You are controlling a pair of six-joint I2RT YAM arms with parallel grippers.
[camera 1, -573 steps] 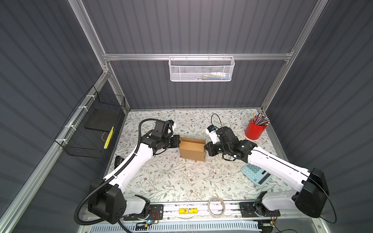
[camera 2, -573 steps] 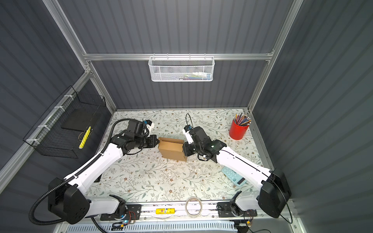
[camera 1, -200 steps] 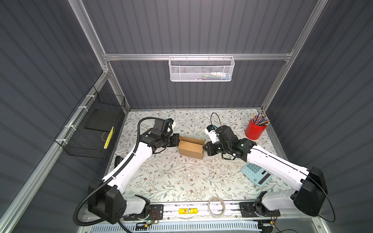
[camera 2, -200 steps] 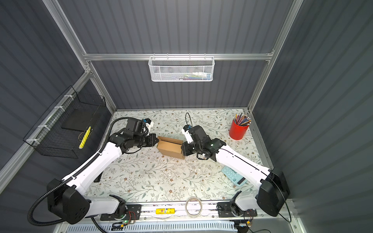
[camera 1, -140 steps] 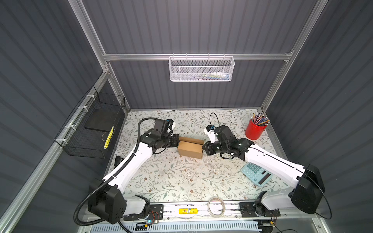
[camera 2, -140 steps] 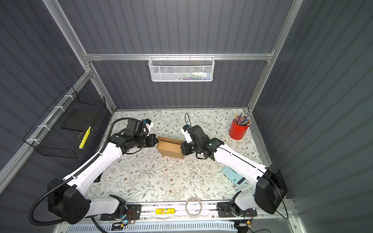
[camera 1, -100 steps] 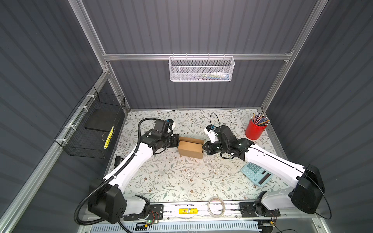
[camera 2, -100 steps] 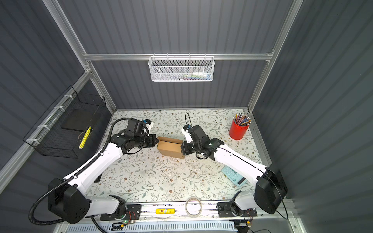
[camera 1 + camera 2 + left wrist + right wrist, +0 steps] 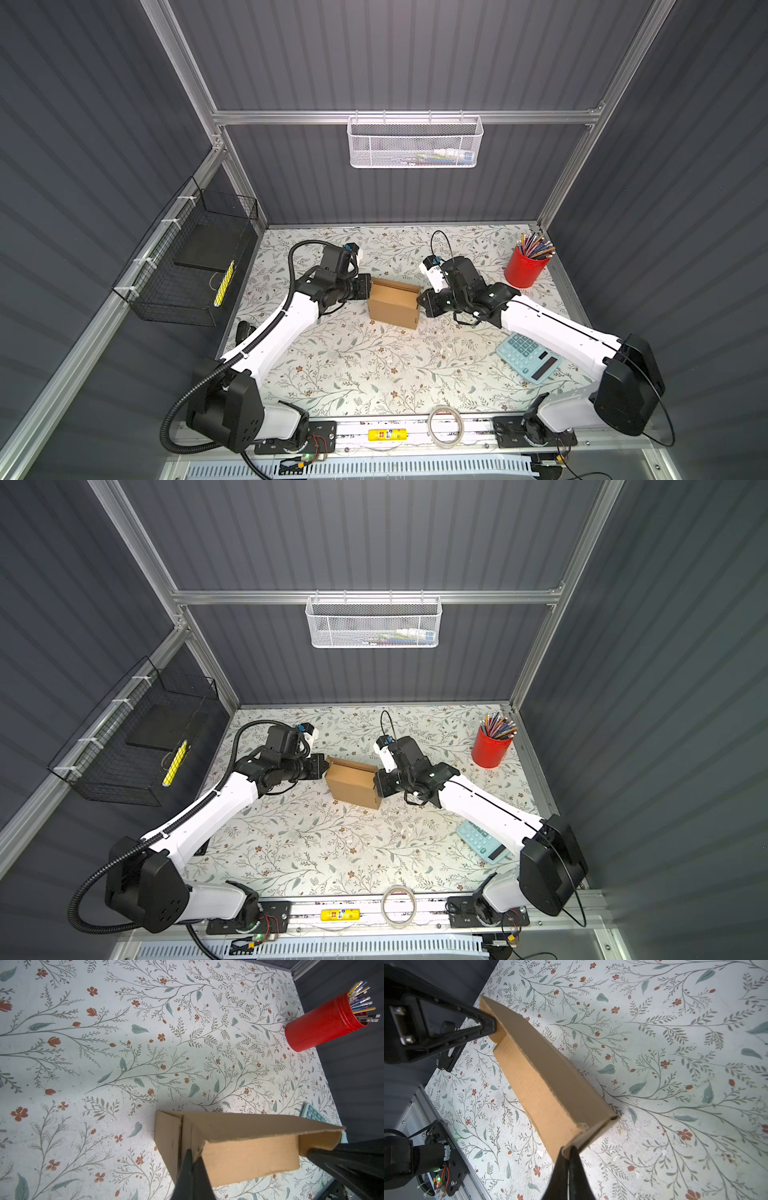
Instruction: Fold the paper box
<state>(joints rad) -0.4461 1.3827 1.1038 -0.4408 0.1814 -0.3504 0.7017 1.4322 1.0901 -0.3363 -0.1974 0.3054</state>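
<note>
The paper box is a small brown cardboard box in the middle of the floral table, with its far wall standing higher than its front. My left gripper is shut on the box's left end; in the left wrist view its fingertips pinch a cardboard edge at the corner of the box. My right gripper is shut on the right end, its tips pinching the corner of the box. Whether the box rests on the table or hangs just above it does not show.
A red cup of pencils stands at the back right. A light blue calculator lies under the right arm. A tape roll sits on the front rail. A black wire basket hangs at the left, a white mesh basket on the back wall.
Since the earliest frames the box and both grippers have shifted slightly toward the back left. Over the last half second hardly anything has moved.
</note>
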